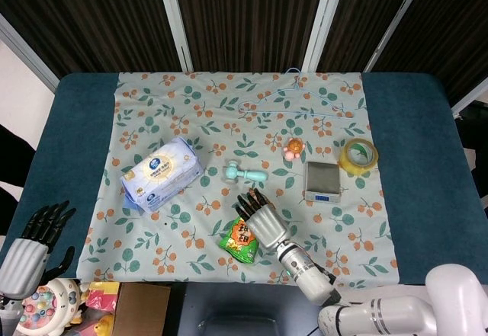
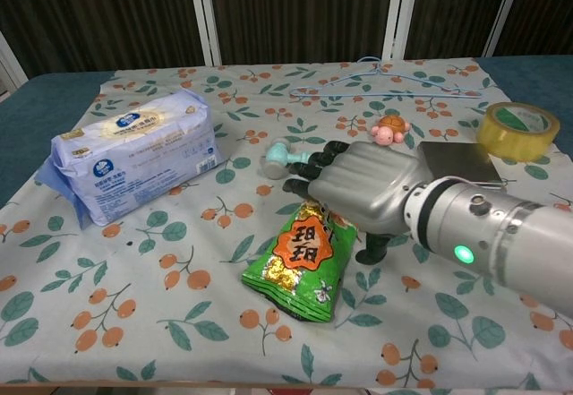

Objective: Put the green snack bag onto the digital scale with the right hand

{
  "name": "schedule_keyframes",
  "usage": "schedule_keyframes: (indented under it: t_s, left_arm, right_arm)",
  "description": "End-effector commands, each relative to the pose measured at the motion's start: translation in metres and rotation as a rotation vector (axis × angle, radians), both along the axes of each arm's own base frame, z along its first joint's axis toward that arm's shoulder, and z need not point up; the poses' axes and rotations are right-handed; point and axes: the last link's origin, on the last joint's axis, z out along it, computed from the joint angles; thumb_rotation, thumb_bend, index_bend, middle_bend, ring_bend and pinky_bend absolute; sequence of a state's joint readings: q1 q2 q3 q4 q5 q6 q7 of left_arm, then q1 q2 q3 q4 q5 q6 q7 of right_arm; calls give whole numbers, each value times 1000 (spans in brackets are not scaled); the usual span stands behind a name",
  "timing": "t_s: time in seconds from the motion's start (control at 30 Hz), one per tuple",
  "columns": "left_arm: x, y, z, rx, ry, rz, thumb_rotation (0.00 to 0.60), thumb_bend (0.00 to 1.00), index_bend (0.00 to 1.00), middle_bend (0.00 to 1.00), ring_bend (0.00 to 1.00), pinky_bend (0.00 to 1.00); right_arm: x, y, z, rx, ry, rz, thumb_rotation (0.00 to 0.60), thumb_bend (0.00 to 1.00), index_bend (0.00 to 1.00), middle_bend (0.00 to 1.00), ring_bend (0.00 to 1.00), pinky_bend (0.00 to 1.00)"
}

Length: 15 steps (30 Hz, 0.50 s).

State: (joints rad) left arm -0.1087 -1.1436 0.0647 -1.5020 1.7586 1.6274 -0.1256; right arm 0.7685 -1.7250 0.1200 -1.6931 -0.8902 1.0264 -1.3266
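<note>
Right now the fingers of the right hand are spread and stretched forward, palm down, over the upper end of the green snack bag; the thumb points down beside the bag's right edge, and whether the palm touches the bag cannot be told. In the head view the same right hand covers the top of the green snack bag, which lies flat on the floral cloth near the desk's front edge. The digital scale sits apart to the bag's right, a roll of yellow tape beyond it. A teal handled tool, a small turtle toy and a blue tissue pack lie nearby. The left hand hovers over the desk's front left corner, fingers apart, holding nothing.
</note>
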Motion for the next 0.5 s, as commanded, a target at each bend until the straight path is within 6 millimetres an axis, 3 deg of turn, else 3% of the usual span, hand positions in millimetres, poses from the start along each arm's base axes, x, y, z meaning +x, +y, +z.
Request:
schedule_keyframes:
  t_s: [0.03, 0.17, 0.23, 0.37, 0.5]
  left_arm:
    - [0, 0, 0, 2, 1, -1, 600, 478, 0, 0, 5, 97]
    - [0, 0, 1, 4, 3, 1, 600, 479, 0, 0, 5, 97]
    - [0, 0, 2, 6, 2, 2, 600, 480, 0, 0, 5, 97]
    - [0, -2, 3, 9, 0, -3, 600, 482, 0, 0, 5, 97]
    - [0, -2, 3, 7, 1, -3, 600, 483, 0, 0, 5, 98]
  right_arm:
    - [15, -6, -17, 18, -5, -7, 600, 333, 403, 0, 0, 4]
    - [19, -7, -21, -12, -31, 12, 600, 333, 677, 97, 3, 80]
    - [18, -8, -22, -23, -25, 18, 600, 334, 756, 139, 20, 92]
    - [16, -11, -18, -61, -22, 38, 600, 334, 954, 238, 147, 155]
    - [12, -16, -3, -103, -41, 30, 600, 334, 991, 264, 169, 164]
